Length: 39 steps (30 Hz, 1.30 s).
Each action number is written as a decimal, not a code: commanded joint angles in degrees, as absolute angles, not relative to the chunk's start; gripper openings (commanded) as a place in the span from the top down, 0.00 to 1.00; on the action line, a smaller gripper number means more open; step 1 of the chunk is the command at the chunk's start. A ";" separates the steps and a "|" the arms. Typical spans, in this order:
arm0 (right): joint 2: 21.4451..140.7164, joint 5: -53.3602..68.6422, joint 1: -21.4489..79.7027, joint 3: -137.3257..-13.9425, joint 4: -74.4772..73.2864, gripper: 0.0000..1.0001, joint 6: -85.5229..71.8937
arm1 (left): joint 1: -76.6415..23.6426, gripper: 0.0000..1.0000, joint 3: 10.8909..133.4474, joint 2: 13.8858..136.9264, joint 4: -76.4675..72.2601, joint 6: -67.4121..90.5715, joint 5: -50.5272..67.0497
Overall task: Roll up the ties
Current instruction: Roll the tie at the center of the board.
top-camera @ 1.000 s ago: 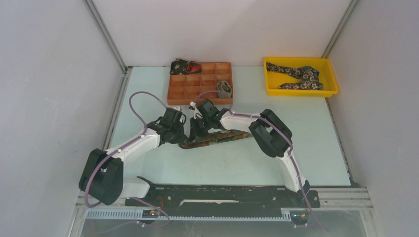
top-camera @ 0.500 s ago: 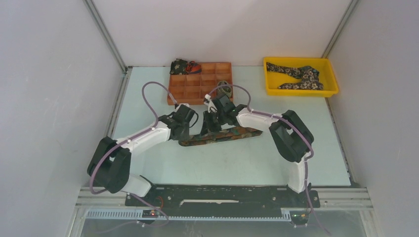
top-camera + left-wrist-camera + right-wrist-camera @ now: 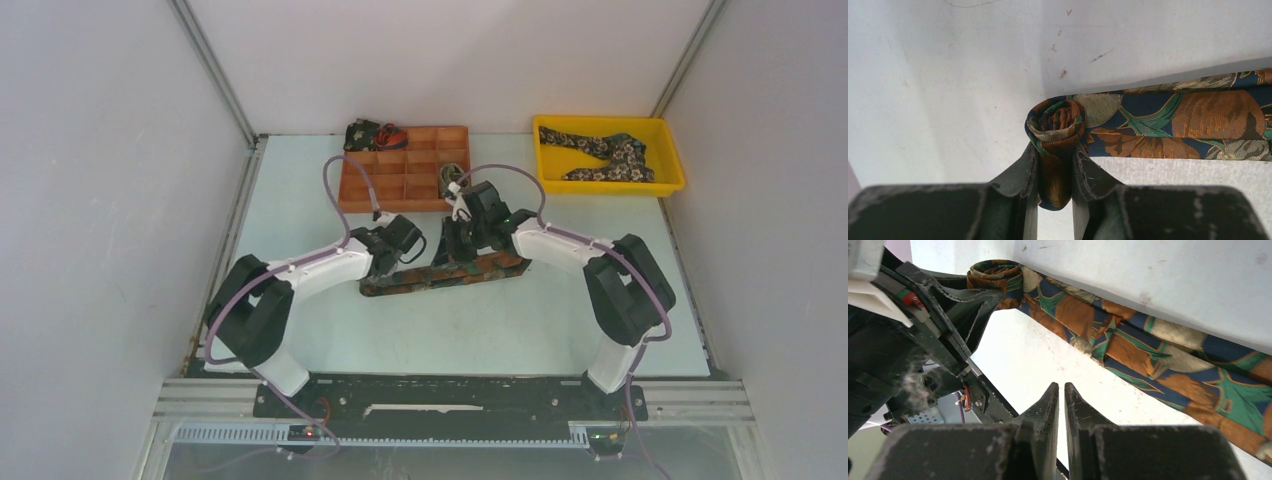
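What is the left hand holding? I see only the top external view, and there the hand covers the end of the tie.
Observer: The left hand is shut on a small coil at the end of the tie. The rest of the tie lies flat.
Operator: And the other arm, does it hold the tie too?
Observer: No. The right hand is shut on nothing. The tie lies beyond it, not in its grip.
Operator: Is the coil loose?
Observer: No. The left wrist view shows a few tight turns.
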<state>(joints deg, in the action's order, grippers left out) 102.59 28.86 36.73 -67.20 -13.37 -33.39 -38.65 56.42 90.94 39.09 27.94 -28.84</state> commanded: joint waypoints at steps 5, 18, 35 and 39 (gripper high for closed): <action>96.09 27.74 33.62 -64.82 -15.45 0.88 -31.02 | -42.62 0.93 62.25 97.79 43.41 28.62 -35.42; 92.83 27.76 32.18 -63.74 -17.44 0.88 -30.07 | -44.72 0.84 68.52 104.32 45.70 28.74 -31.11; 91.91 28.25 31.90 -63.54 -17.79 0.88 -30.40 | -44.82 0.58 70.95 106.76 44.01 27.55 -20.04; 92.35 28.54 31.90 -63.54 -17.26 0.88 -30.75 | -44.82 0.54 70.37 105.59 43.11 27.93 -18.55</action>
